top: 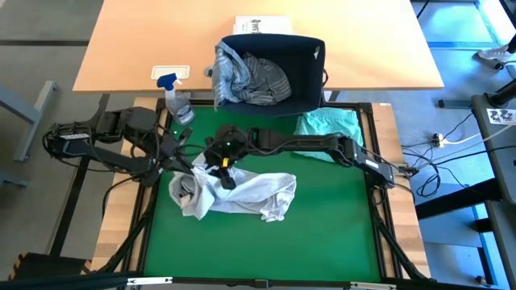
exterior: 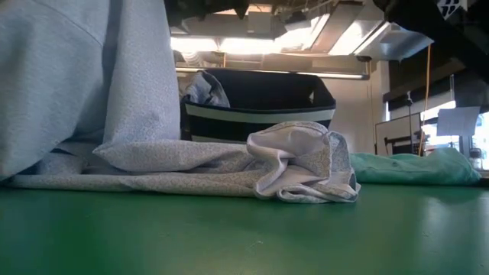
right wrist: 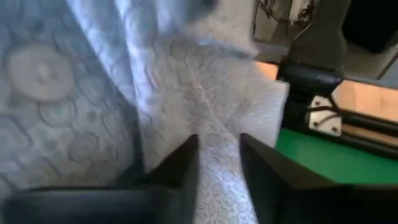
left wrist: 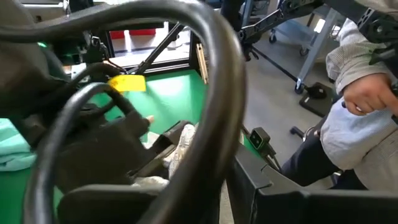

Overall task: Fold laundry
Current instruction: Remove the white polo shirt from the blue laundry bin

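The white t-shirt [top: 242, 193], stretched lengthwise across the worktop [top: 322, 242], is clamped at its upper-left end by the left hand, with the right hand [top: 226, 173] still closing on it.

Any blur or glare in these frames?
Right wrist view: white garment fills the frame, soft and out of focus. Left wrist view: a near cable blurs across the middle. Low view: ceiling lights blow out. High view: evenly lit.

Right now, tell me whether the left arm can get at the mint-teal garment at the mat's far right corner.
Probably not directly. The mint-teal garment lies beyond the right arm, which stretches across in between, and the left pincer is on the crumpled white patterned garment at mid-mat.
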